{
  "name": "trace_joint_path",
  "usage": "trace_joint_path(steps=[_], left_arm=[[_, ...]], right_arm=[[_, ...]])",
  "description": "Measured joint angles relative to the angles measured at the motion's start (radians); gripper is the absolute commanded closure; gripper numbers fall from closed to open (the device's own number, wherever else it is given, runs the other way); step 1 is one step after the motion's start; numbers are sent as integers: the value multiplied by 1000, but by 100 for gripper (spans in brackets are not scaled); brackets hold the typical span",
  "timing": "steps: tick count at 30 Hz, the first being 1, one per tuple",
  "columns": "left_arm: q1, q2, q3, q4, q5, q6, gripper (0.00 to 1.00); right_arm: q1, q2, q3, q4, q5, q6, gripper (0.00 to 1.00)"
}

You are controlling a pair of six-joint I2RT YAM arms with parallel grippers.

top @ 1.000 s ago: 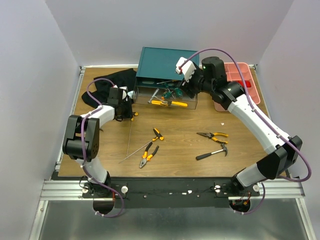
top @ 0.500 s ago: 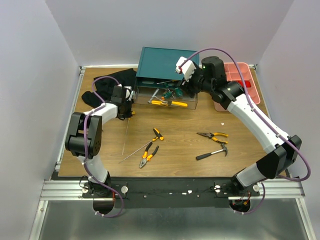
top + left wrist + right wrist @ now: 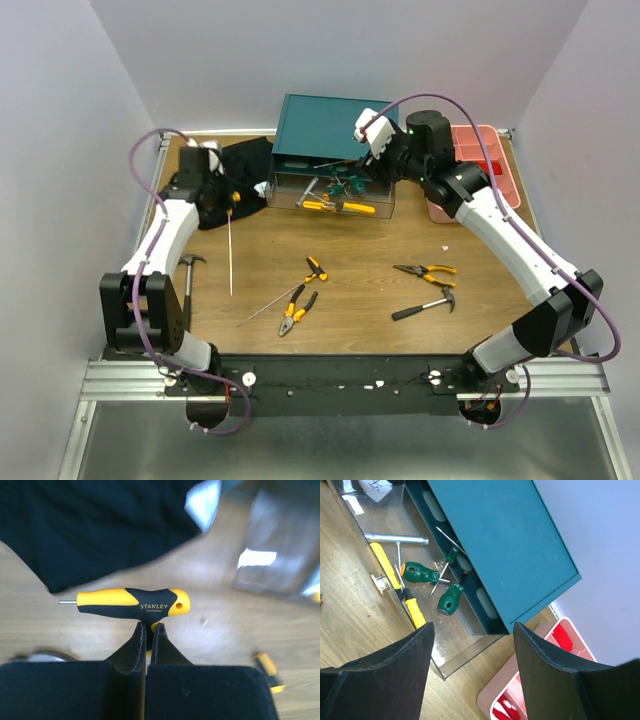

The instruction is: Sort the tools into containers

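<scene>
left fingers (image 3: 131,652) are clamping a yellow-handled screwdriver (image 3: 131,603) by the counter's (image 3: 360,290) far-left corner, right fingers (image 3: 555,680) are hanging wide open over the teal cabinet (image 3: 505,540)

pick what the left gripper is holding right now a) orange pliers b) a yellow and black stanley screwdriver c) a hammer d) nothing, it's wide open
b: in the left wrist view the left gripper has its fingertips pinched together on the underside of the yellow and black Stanley screwdriver.

Yellow-and-black screwdriver (image 3: 132,604), teal cabinet (image 3: 325,125), pink tray (image 3: 482,133), black cloth (image 3: 245,160).
</scene>
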Motion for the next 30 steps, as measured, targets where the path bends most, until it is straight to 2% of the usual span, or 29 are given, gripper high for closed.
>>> trace_joint_path(steps=[3,8,17,25,30], left_arm=[[44,-26,117,-23,48,-32,100],[32,-52,222,38,164,-169,100],[-101,144,424,184,184,-573,100],[-222,321,673,79,64,-887,100],[-292,367,812,-39,-94,-1028,100]], right_arm=[[0,4,0,6,7,3,28],[-5,8,0,8,31,19,28],[-19,8,0,6,67,27,28],[-26,7,-1,-9,117,26,28],[-26,7,-17,-10,132,25,28]])
